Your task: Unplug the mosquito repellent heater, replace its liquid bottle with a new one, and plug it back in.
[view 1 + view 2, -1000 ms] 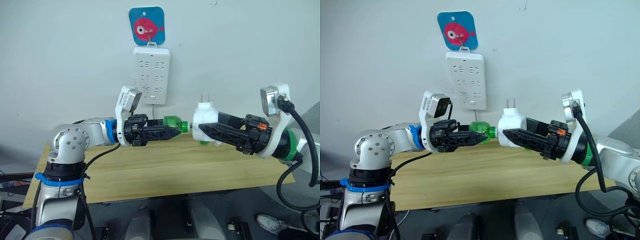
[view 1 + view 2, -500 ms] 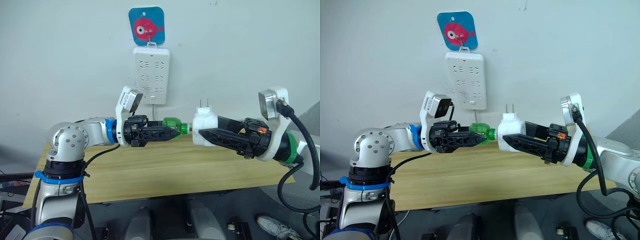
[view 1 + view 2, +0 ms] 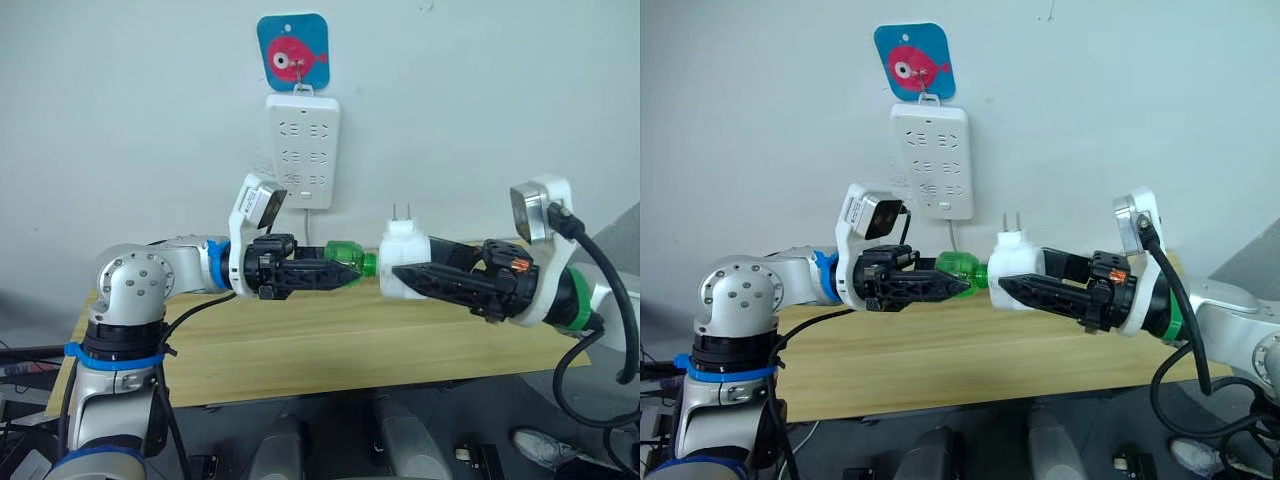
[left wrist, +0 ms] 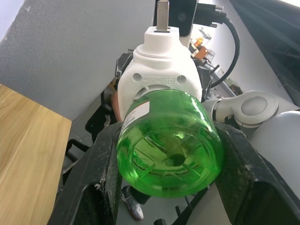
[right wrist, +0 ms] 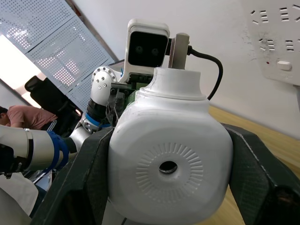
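My left gripper (image 3: 344,268) is shut on a translucent green bottle (image 3: 345,256), held level above the wooden table (image 3: 320,340). No cap shows on it. My right gripper (image 3: 400,268) is shut on the white mosquito repellent heater (image 3: 404,262), prongs pointing up. The bottle's neck end meets the heater's socket. In the left wrist view the bottle's base (image 4: 168,145) fills the gap between the black fingers (image 4: 101,178), with the heater (image 4: 161,70) right behind it. The right wrist view has the heater (image 5: 168,154) clamped between both fingers (image 5: 255,164).
A long white power strip (image 3: 303,150) hangs on the wall under a blue fish sign (image 3: 293,50), above the left gripper. Its cable drops behind the table. A person (image 5: 14,119) sits far off in the right wrist view.
My right gripper has carried the heater leftwards onto the bottle. The gap between them has closed and the bottle's neck has met the socket. The left gripper has shifted slightly.
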`<state>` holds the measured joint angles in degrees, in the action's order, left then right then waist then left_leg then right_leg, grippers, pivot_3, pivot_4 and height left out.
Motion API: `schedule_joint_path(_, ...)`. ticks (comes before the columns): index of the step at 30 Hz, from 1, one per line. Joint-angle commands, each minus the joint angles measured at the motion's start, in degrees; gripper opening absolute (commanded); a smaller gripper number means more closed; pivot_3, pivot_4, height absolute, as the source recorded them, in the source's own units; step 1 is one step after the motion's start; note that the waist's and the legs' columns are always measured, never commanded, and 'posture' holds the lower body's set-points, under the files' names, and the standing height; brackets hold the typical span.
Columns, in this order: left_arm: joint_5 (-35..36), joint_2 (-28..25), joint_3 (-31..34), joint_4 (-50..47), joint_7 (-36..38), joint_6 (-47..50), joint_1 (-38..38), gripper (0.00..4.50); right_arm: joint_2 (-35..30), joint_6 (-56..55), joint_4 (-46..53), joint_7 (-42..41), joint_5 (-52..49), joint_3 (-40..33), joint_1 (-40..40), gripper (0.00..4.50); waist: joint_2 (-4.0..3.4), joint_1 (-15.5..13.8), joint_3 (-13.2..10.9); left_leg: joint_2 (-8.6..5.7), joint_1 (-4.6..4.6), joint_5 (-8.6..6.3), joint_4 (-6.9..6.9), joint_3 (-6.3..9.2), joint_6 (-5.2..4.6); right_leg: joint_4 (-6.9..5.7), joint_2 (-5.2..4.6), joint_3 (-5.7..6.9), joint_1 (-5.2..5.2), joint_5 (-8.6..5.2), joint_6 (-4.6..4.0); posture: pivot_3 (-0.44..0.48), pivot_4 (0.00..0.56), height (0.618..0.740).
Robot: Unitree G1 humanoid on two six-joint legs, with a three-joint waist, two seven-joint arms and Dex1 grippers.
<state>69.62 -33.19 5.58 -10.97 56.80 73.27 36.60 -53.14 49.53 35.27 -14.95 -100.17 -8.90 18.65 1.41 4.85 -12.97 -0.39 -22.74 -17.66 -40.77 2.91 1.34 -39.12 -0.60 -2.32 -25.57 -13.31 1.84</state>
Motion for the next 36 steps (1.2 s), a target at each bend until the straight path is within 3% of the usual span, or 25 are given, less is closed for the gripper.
schedule_joint_path(1, 3.4, -0.2, -0.3, -4.1, 2.9, -0.3, 0.1, 2.29, -0.3, -0.3, -0.3, 0.5, 1.0, -0.6, 0.1, 3.01, 0.00, 0.0, 0.0, 0.00, 0.02, 0.00, 0.00, 0.00, 0.00, 0.00, 0.00, 0.00, 0.02, 0.00, 0.00, -0.153, 0.160, 0.730)
schedule_joint_path(23, -1.5, 2.4, -4.2, -7.1, 2.2, -6.9, -1.9, 2.29, 1.8, -0.2, 0.9, 8.7, -2.1, 3.4, 4.5, 3.01, 0.00, 0.0, 0.0, 0.00, 0.05, 0.00, 0.00, 0.00, -0.01, 0.03, 0.00, 0.00, 0.07, 0.00, 0.00, -0.156, 0.162, 0.730)
schedule_joint_path(27, 0.6, 3.6, -3.2, -5.8, 0.7, -5.4, -1.0, 2.29, 2.0, 0.0, 1.2, 8.2, -3.8, 3.5, 4.3, 3.01, 0.00, 0.0, 0.0, 0.00, 0.05, -0.01, 0.00, 0.00, -0.01, 0.03, 0.01, 0.00, 0.07, 0.00, 0.00, -0.156, 0.162, 0.730)
schedule_joint_path(36, -2.5, 4.6, -3.3, -4.6, -0.4, -6.8, -0.7, 2.29, 1.2, -0.1, 2.4, 6.5, -7.6, 2.9, 4.3, 3.01, 0.00, 0.0, 0.0, 0.00, 0.06, -0.01, 0.00, 0.00, -0.02, 0.03, 0.06, 0.00, 0.08, 0.00, 0.00, -0.157, 0.161, 0.730)
